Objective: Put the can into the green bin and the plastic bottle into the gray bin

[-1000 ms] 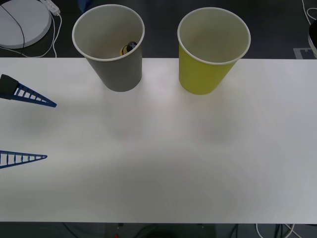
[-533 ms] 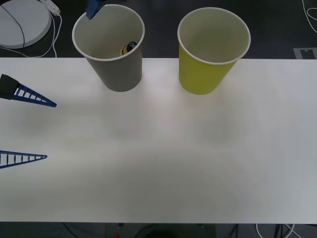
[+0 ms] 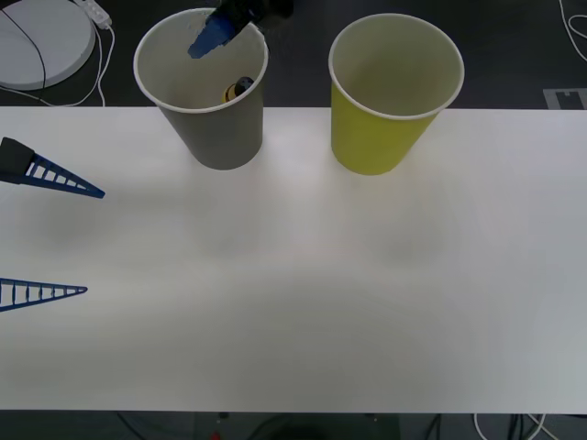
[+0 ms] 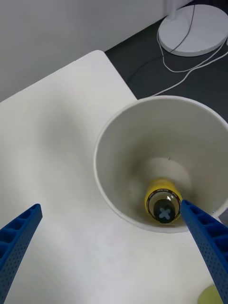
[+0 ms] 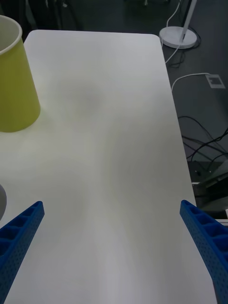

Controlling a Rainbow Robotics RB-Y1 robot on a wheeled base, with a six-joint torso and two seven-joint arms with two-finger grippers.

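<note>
Both cups stood at the bench's far edge, the plastic bottle (image 4: 164,209) standing inside the gray bin (image 3: 215,137) beneath the right gripper (image 4: 114,259), fingers spread and empty, which I judged should rise straight to avoid its rim, while the left gripper (image 3: 50,234) waited spread at the left edge.

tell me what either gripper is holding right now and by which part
Nothing is held. The right gripper is open above the gray bin, where the plastic bottle stands free at the bottom. The left gripper is open over the table's left side.
</note>
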